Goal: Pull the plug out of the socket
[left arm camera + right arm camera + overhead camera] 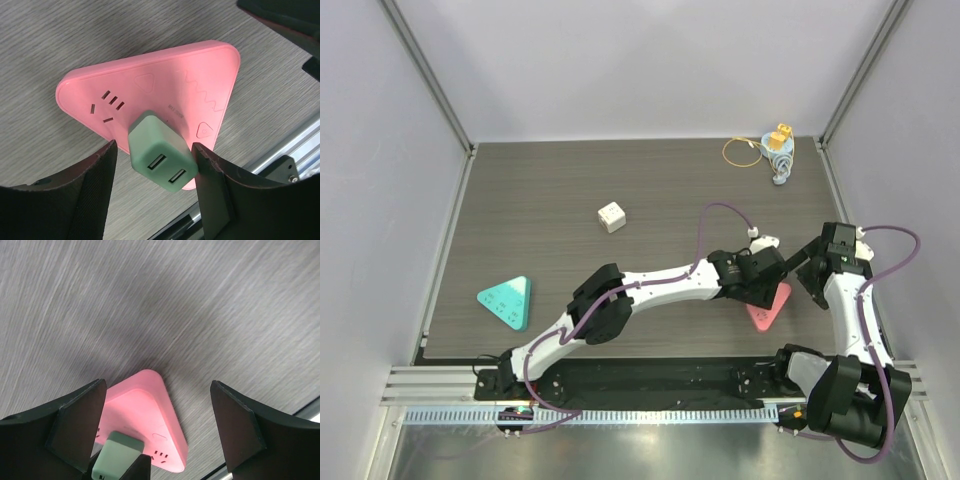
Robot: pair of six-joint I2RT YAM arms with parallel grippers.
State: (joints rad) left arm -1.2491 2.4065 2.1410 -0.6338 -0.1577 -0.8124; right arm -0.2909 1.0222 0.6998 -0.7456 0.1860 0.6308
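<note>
- Pink socket (772,308) (150,90) (145,405) lies flat on counter (540,200), one corner close to counter's near edge; metal rail (295,150) runs just past that edge
- Green plug (160,152) (117,455), 2 USB ports, sits in socket's face near the middle, standing up off it
- L end effector (155,162) spread abt plug: one finger (215,200) at plug's side, other w/ slim gap, not pinching
- R end effector (157,415) spread wide above socket, holding nothing
- Room: both arms crowd socket; wood counter stretches left & far of it
- Counts: 2 triangular sockets, pink + teal socket (506,301) well left of it; 1 plug; 1 white cube (611,217) far-left of pink socket; 1 yellow loop (742,152) & 1 blue-yellow item (780,152) well beyond it at far edge
</note>
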